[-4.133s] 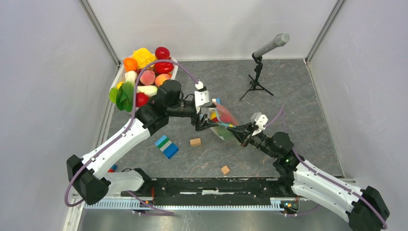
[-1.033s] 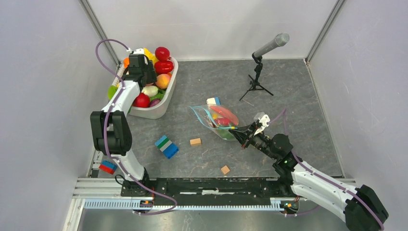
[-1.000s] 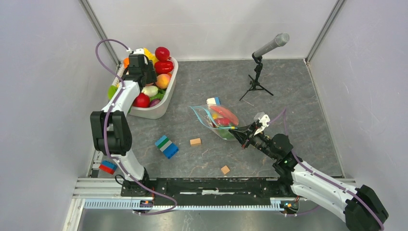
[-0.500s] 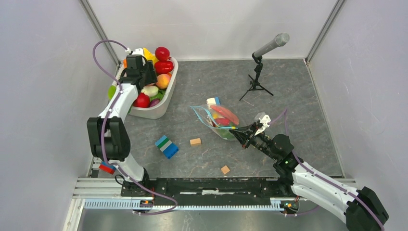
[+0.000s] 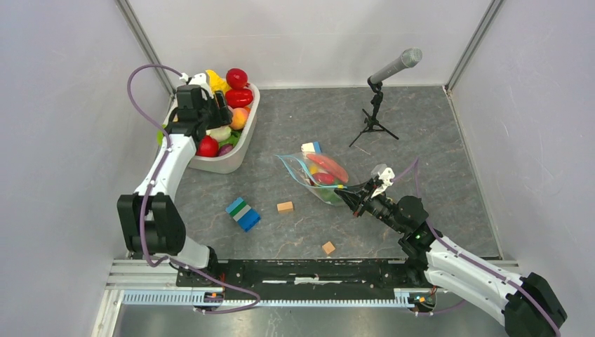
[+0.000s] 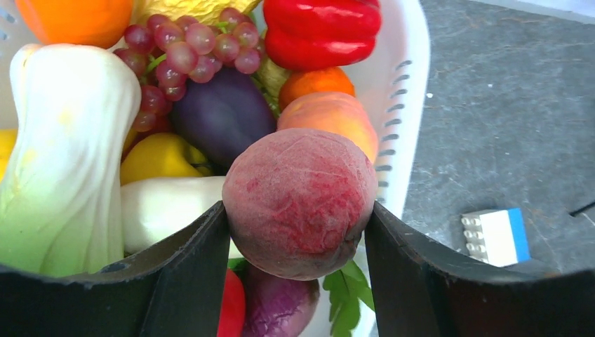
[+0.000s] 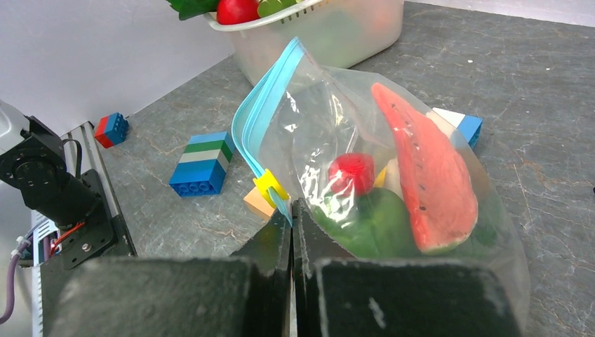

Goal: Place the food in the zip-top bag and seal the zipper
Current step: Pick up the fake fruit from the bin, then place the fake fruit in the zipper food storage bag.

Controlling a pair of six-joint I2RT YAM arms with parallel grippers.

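Left gripper we mark clamped on a dark red peach, above the white tub near its rim, with other food packed close underneath. Right gripper is pinched together on the zip-top bag edge, just beside the yellow slider on the zipper. Bag lies mid surface, watermelon slice inside. We note bare room between tub and bag; a tan cube sits near the bag.

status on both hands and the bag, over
Left hand shut on peach over tub. Right hand pinching bag at zipper, mouth open. Block beside bag.
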